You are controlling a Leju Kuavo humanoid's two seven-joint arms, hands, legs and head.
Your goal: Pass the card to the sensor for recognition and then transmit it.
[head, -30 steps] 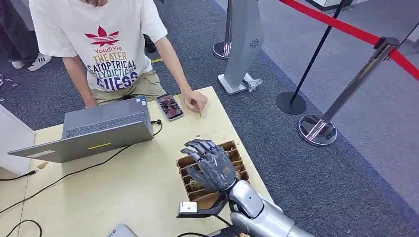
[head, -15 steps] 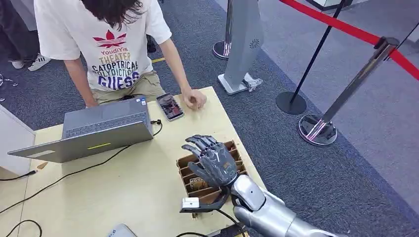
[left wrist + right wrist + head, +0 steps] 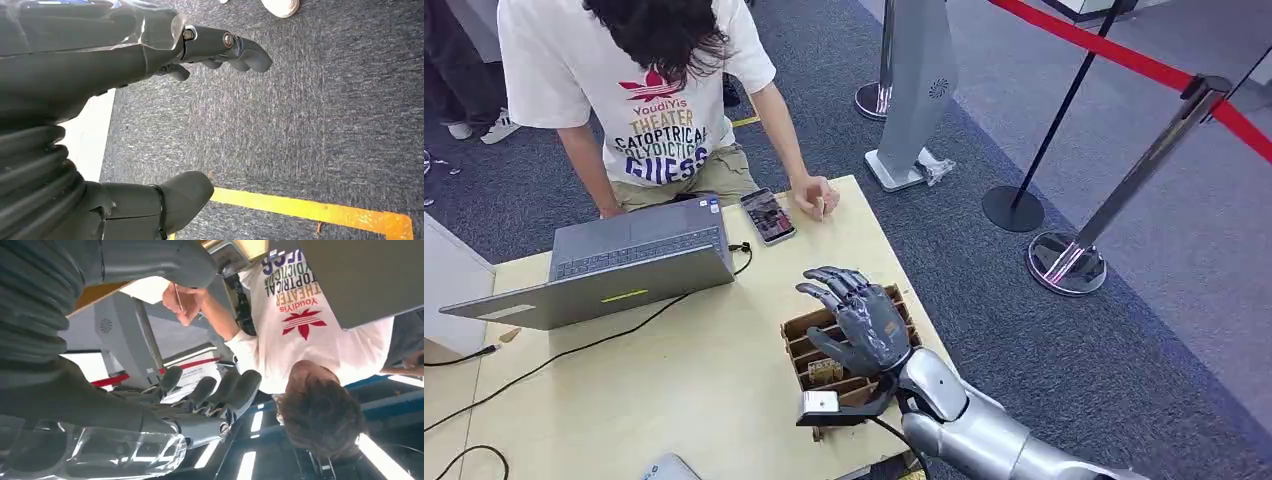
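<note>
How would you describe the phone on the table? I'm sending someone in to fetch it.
Start at the pale wooden table and find the open grey laptop near its far edge. Just right of the laptop lies the smartphone, flat, screen up, beside the seated person's hand. It is the only small dark slab with a lit, colourful screen; the brown slotted box sits nearer the robot.

Person's white T-shirt [image 3: 659, 120]: "YoudiYis THEATER CATOPTRICAL POLYDICTIC GUESS" under red leaf logo.

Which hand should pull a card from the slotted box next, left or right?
Right. The right hand hovers open right above the brown slotted box on the table. The left hand hangs over carpet with a yellow line, holding nothing.
</note>
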